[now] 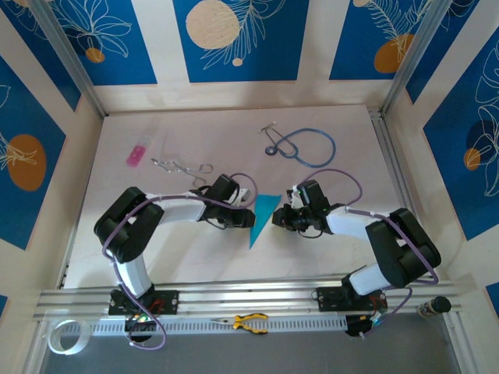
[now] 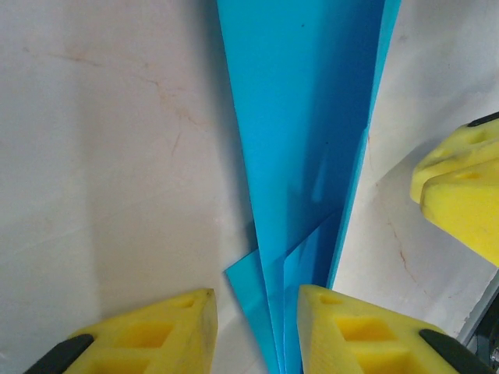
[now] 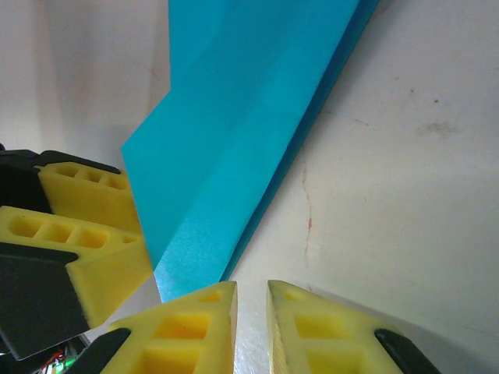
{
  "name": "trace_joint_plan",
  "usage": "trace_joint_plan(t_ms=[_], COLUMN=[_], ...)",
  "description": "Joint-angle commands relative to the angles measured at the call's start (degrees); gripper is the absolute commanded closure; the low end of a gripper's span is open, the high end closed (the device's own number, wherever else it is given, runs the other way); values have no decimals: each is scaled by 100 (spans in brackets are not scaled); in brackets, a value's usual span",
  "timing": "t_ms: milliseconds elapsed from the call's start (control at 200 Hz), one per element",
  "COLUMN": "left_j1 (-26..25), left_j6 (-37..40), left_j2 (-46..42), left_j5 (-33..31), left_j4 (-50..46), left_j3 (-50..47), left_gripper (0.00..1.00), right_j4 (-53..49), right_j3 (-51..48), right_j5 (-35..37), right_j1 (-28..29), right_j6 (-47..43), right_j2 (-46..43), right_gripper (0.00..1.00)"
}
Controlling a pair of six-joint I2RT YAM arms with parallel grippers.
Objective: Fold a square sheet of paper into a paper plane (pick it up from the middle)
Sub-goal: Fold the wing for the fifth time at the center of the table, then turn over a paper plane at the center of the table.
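Yellow-handled pliers lie on the metal rail by the arm bases, well apart from the paper plane and on the side its nose points to. From where I stand, the plane is a slim cyan-blue dart, flat on the pale surface between the two arms. Its wide tail points away from the bases.

The left gripper sits at one long edge of the plane, and the right gripper just beside the other.

From the left wrist, the left gripper stands partly open. The plane's folded layers run into the gap between the yellow pads, but the pads do not press on them. Both yellow fingers of the right gripper show just past the plane's far edge.

From the right wrist, the right gripper is barely apart, only a narrow slit with bare surface showing through it. The plane's edge reaches the tip of one finger, and nothing is gripped.

A blue-tubed stethoscope lies beyond the plane's tail. A small pink rectangle lies farther off, past the left arm.
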Motion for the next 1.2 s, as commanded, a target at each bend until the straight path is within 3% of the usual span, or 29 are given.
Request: trace_joint_plan(t_ms=[0,685,1191], left_j1=[14,-14,-13], left_j6=[218,114,-2], left_j2=[137,468,549], left_j5=[-163,651,863], left_j4=[-7,555,652], left_j3=[130,312,352], left_gripper=[66,59,67], right_j4=[121,667,845], right_j3=[109,200,150], right_j5=[-1,-277,-320], right_j1=[59,204,211], right_j6=[82,321,408], right_j2=[97,727,845], right_gripper=[82,82,84])
